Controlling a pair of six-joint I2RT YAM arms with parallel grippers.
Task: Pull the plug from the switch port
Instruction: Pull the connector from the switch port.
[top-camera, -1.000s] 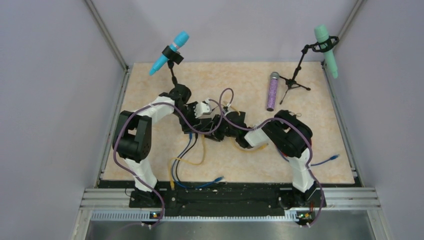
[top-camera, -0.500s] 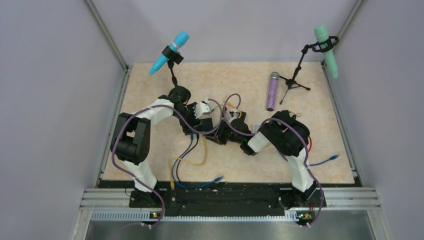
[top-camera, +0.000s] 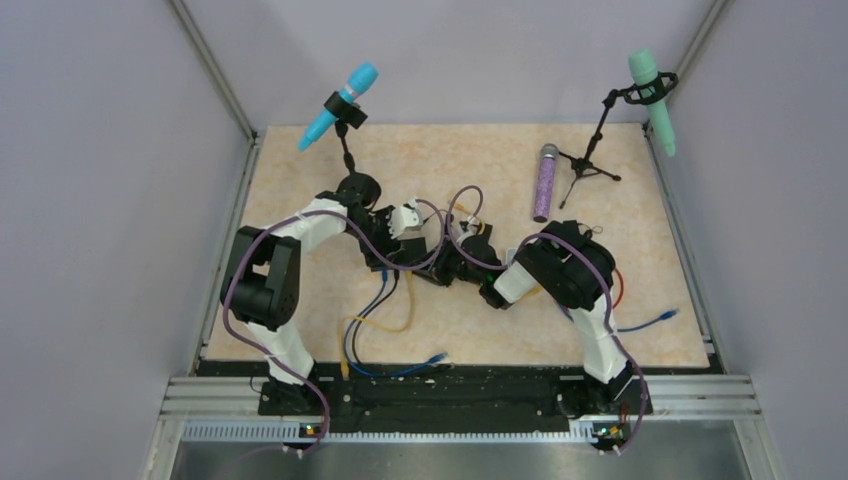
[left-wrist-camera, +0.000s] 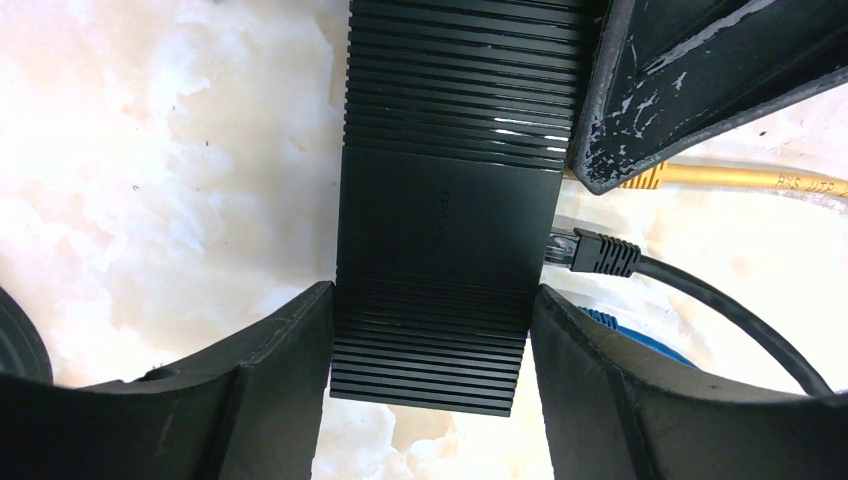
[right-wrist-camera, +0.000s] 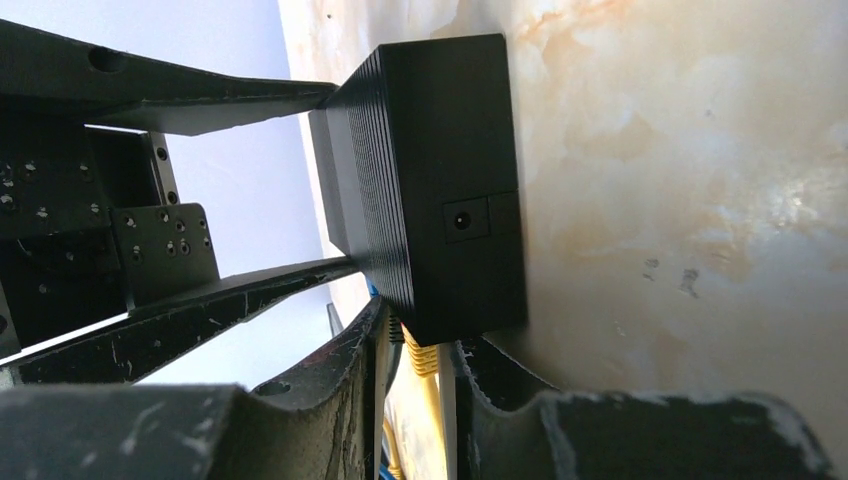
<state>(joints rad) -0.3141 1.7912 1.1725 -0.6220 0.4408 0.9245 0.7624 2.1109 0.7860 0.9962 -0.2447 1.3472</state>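
Low on the counter (left-wrist-camera: 150, 150), the left claw (left-wrist-camera: 430, 390) clamps the switch (left-wrist-camera: 450, 220) by its sides while the right claw (right-wrist-camera: 420, 345) stands part open around the yellow plug (right-wrist-camera: 425, 368) at its socket edge.

The switch (left-wrist-camera: 440, 230) is a flat black box lying flat near the middle of the bench. Its top is ribbed at both ends, with a smooth band between. One short end carries a round power socket (right-wrist-camera: 465, 218). A yellow plug (right-wrist-camera: 425, 355) and a black plug (left-wrist-camera: 592, 251) with a clear tip meet one long edge. How deep either plug sits cannot be told.
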